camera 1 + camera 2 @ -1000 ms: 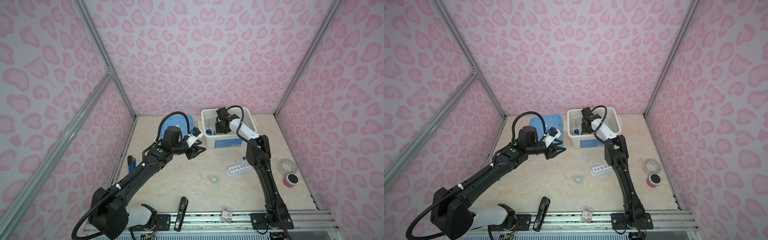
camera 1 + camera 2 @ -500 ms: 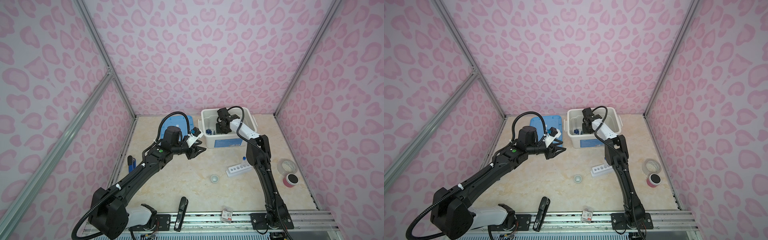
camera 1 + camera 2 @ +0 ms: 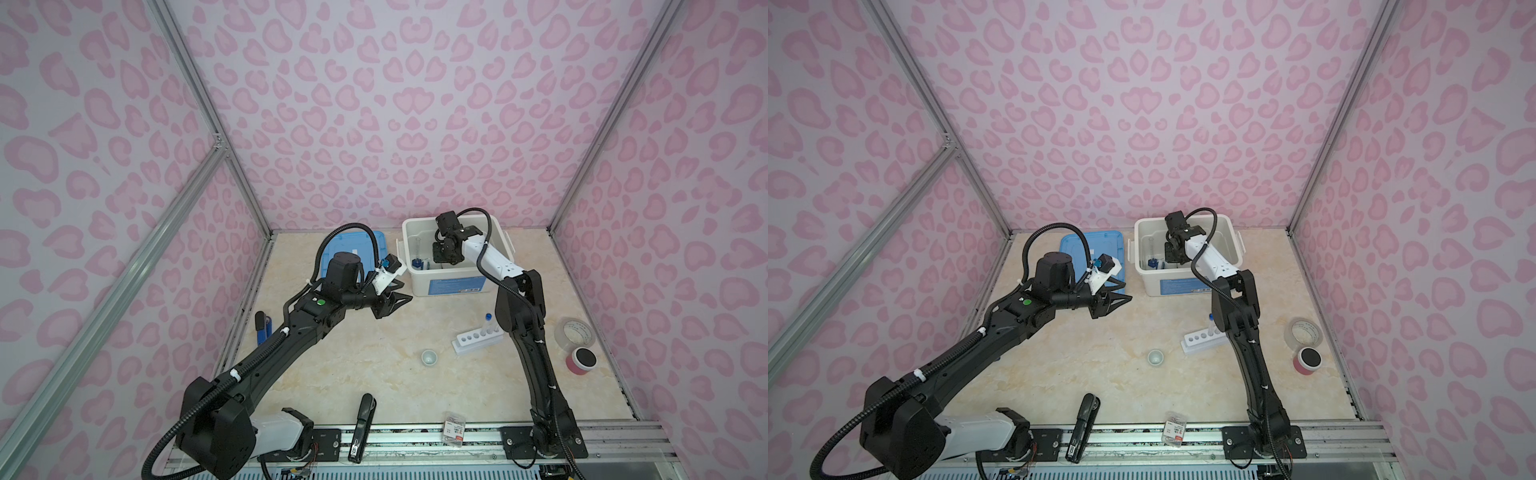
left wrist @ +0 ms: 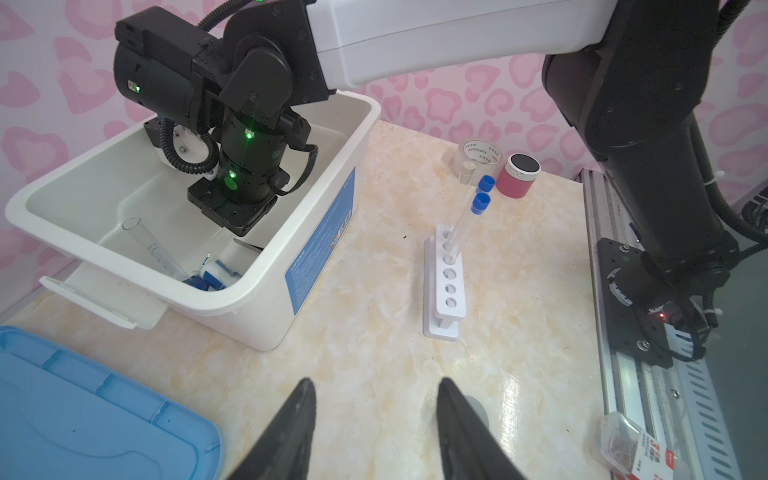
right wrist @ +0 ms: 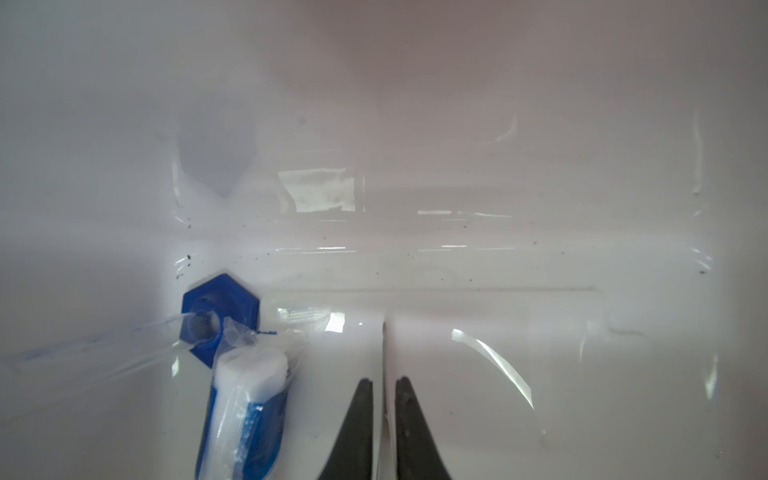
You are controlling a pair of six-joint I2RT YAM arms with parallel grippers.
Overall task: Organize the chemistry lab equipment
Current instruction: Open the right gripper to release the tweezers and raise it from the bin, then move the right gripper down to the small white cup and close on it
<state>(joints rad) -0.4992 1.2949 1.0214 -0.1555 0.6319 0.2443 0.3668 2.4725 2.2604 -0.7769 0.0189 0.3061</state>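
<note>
At the back left of the bench lies a blue lid [image 3: 357,245]. Just in front of it the left claw [image 4: 375,382] hangs over bare bench, half wide and empty. Next to the right, a white bin [image 4: 257,320] stands near the back edge. At the bin's left end a clear cylinder [image 4: 153,249] leans with its blue base down, beside a white bottle [image 4: 217,272] with a blue label. The right claw [image 5: 383,380] reaches down into the bin next to them. Its fingers are a narrow slit apart, with the thin tweezers [image 5: 384,353] standing in the slit; whether they pinch it I cannot tell. In front of the bin, mid-bench, sits a small cup [image 3: 429,357]. Next comes a six-hole rack [image 3: 473,340] with three capped tubes [image 4: 461,220] at its right end. A clear tape roll [image 3: 578,329] and a red roll [image 3: 581,360] sit by the right edge.
</note>
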